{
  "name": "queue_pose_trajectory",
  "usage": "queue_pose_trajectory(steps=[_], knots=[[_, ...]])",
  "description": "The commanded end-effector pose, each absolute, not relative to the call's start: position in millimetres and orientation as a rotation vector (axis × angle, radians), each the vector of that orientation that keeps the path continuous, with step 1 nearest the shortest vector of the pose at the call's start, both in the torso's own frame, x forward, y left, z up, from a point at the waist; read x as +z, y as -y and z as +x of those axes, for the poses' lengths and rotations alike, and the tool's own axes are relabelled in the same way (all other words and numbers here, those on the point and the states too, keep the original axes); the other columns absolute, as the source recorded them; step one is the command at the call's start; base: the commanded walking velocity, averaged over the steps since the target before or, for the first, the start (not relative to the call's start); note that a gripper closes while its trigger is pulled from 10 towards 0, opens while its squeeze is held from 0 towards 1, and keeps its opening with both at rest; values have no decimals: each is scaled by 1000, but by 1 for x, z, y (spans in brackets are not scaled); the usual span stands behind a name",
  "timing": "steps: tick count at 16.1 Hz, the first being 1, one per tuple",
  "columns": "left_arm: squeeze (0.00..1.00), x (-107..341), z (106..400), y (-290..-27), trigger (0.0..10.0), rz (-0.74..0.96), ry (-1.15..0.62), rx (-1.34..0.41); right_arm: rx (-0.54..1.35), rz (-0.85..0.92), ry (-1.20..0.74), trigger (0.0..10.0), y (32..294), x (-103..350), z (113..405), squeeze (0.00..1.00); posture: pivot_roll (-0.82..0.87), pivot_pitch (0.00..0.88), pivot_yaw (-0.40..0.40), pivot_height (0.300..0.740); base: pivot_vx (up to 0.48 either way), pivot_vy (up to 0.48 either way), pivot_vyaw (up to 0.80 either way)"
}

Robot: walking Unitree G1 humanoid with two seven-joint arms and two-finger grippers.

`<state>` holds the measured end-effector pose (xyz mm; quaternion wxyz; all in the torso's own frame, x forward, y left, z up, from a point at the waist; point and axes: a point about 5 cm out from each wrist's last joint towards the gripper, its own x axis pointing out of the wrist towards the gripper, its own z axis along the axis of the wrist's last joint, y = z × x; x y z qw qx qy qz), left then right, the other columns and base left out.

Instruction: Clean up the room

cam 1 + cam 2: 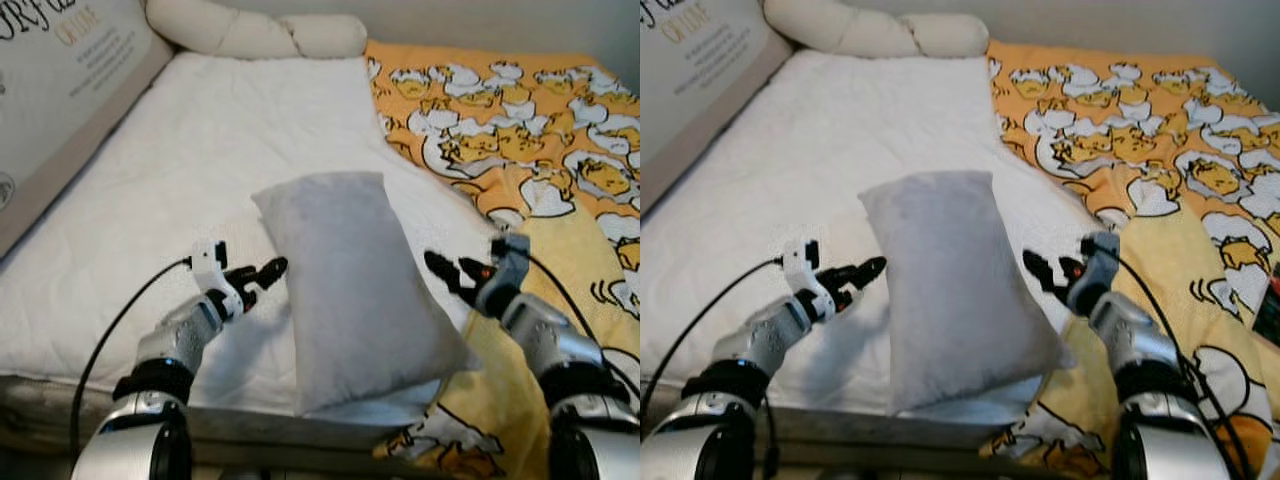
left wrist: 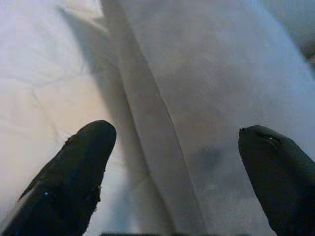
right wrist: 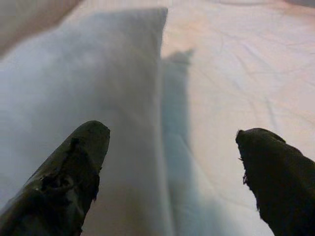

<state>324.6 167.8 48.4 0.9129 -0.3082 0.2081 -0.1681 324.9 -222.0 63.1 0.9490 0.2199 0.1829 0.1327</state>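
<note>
Grey pillow (image 1: 355, 285) lies between my left gripper (image 1: 262, 275) and right gripper (image 1: 447, 272), both spread wide, empty, flanking it for a two-sided lift.

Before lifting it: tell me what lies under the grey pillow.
The grey pillow rests on the white mattress cover, its near end overhanging the bed edge. Anything directly beneath it is hidden.

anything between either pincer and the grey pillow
Nothing visible. The left pincer and right pincer, both open, flank the grey rectangular fabric pillow on the white quilted bed, with only bare bedding between.
</note>
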Motion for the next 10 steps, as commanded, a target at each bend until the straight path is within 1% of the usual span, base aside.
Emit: queue_pose_trajectory(steps=[1,3,4,6,7,8,9,10], knots=[[1000,50,326,-161,10000,-710,-421,-378,243,539,-361,10000,220,60,325,1000,26,0,-1,740,0,0,0],[1000,50,323,-145,10000,-779,-418,-479,273,721,-364,10000,209,53,324,1000,25,0,1,740,0,0,0],[1000,49,321,-136,10000,-791,-444,-539,312,780,-387,10000,201,48,320,1000,24,0,1,740,0,0,0],[1000,43,317,-124,10000,-759,-504,-599,358,759,-453,10000,187,36,314,1000,24,0,-1,740,0,0,0],[0,42,315,-116,10000,-745,-521,-648,364,734,-490,10000,180,29,310,1000,22,0,-2,740,0,0,0],[0,42,314,-113,10000,-742,-528,-671,363,728,-504,10000,178,27,309,1000,22,0,-2,740,0,0,0],[0,38,313,-106,10000,-666,-558,-693,334,698,-537,10000,175,22,307,1000,20,0,-4,740,0,0,0],[0,31,308,-100,10000,-532,-608,-716,322,674,-567,10000,172,18,305,98,18,0,-4,740,0,0,0]])
